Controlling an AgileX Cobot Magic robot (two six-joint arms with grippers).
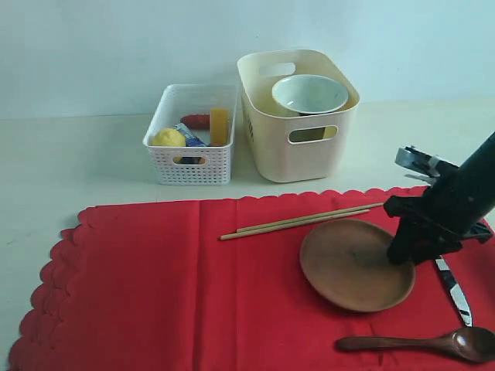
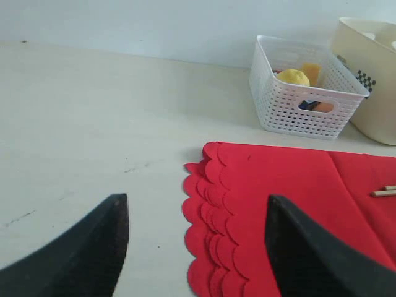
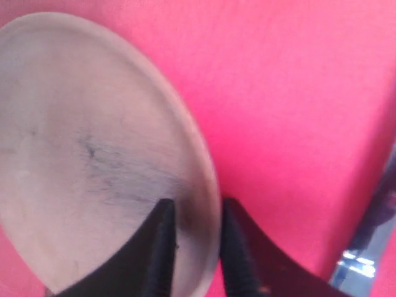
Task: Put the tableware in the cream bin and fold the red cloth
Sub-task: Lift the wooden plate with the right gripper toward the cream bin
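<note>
- There was the right claw (image 1: 402,255), down on the right-hand rim of the brown round wooden plate (image 1: 356,264). One finger stood inside the rim and one outside, and in the wrist view we saw the jaws closing on that edge.
- The plate itself lay on the large bright red cloth with scalloped edges (image 1: 170,286), which was spread flat over the pale surface (image 1: 69,162).
- Just behind the plate we had the pair of wooden chopsticks (image 1: 302,220), lying on the cloth and apart from the rim.
- The long silver knife (image 1: 455,290) lay on the cloth to the plate's right, partly hidden by the arm.
- In front of the plate, the dark wooden spoon (image 1: 421,342) rested near the cloth's front edge.
- Behind the cloth, the pale green-white bowl (image 1: 309,93) sat tilted inside the tall cream plastic bin (image 1: 298,143).
- Just to the bin's left, the low white perforated basket (image 1: 193,166) held a yellow lemon (image 1: 168,137), an orange-yellow block (image 1: 220,125) and a red sausage (image 1: 196,120).
- The left claw (image 2: 197,198) showed only in its own wrist view. It was spread wide with nothing between its fingers, above the surface by the cloth's scalloped end.
</note>
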